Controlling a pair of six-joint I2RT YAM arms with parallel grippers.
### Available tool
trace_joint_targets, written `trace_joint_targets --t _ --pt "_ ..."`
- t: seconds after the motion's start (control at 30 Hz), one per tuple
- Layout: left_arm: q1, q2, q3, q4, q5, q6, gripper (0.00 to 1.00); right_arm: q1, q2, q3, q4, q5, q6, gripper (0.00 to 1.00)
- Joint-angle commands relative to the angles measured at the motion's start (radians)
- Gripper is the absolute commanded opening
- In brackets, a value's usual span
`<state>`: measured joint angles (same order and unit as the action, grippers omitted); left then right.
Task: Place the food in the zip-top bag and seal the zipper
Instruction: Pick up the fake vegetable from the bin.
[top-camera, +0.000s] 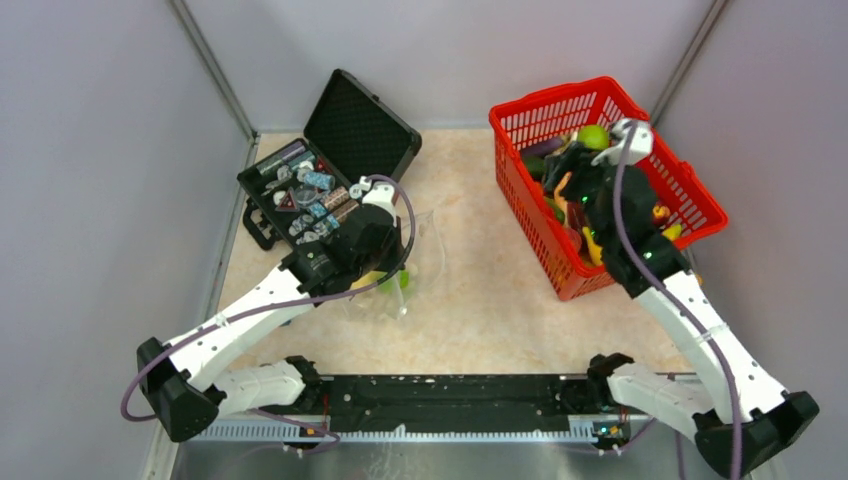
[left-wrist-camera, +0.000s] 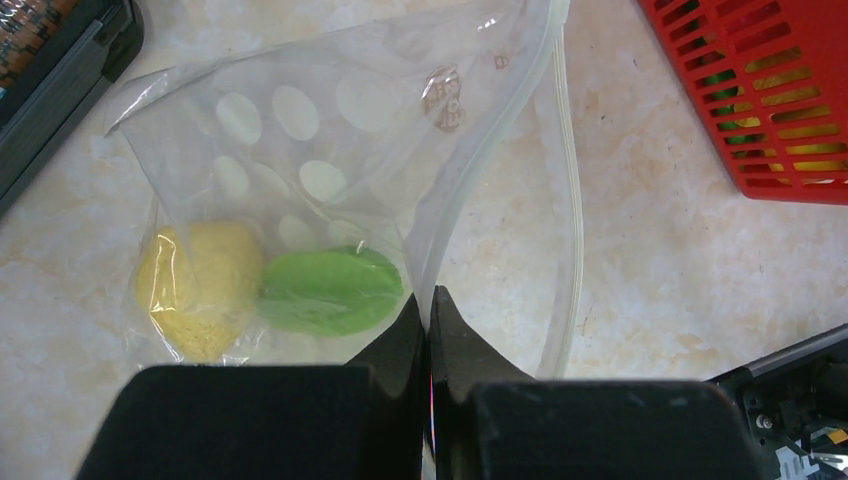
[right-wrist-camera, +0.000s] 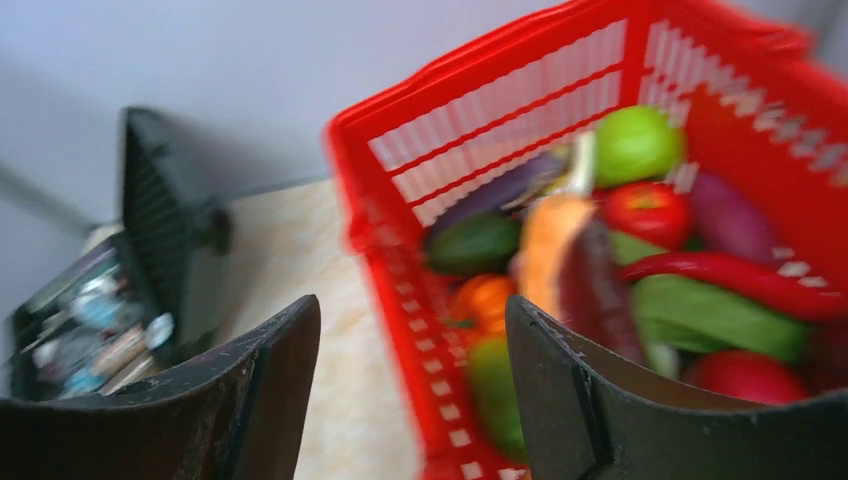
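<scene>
Beige marbled counter (top-camera: 480, 300) carries a black case (top-camera: 330, 170), a red basket (top-camera: 525, 200) and, between them, the zip-top bag (top-camera: 428, 255).

Left wrist view: left gripper (left-wrist-camera: 430, 312) is clamped tight on the bag's film. Yellow food (left-wrist-camera: 200, 285) and green food (left-wrist-camera: 330, 290) lie inside. The zipper (left-wrist-camera: 575, 200) is unsealed.

Right wrist view: right gripper (right-wrist-camera: 410, 310) is spread wide, holding nothing, above the basket's toy food (right-wrist-camera: 650, 210).
</scene>
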<state>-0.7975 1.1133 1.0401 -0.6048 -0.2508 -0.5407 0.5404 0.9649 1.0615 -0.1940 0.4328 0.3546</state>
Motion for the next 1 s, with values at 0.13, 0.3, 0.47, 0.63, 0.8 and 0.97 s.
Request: trace_joint_targets --t 0.13,0.3,0.47,0.63,0.8,0.97 --pt "-0.002 0.004 -0.009 0.050 0.012 0.007 0.00 -0.410 0.136 0.129 -0.177 -0.516 -0.089 0.57" --pt "-0.002 0.018 0.007 0.034 0.013 0.013 0.00 -0.453 0.241 0.115 -0.189 -0.472 -0.077 0.61" --pt "-0.002 0.012 -0.006 0.023 -0.005 0.012 0.00 -0.603 0.268 0.105 -0.199 -0.461 -0.068 0.60" --pt "0.000 0.009 -0.023 0.041 -0.008 0.012 0.00 -0.704 0.308 0.120 -0.168 -0.479 -0.068 0.59" --pt "-0.001 0.017 -0.022 0.046 -0.009 0.024 0.00 -0.754 0.383 0.089 -0.050 -0.482 0.107 0.59" --pt "-0.001 0.016 -0.025 0.046 -0.019 0.040 0.00 -0.755 0.444 0.057 0.046 -0.394 0.301 0.65"
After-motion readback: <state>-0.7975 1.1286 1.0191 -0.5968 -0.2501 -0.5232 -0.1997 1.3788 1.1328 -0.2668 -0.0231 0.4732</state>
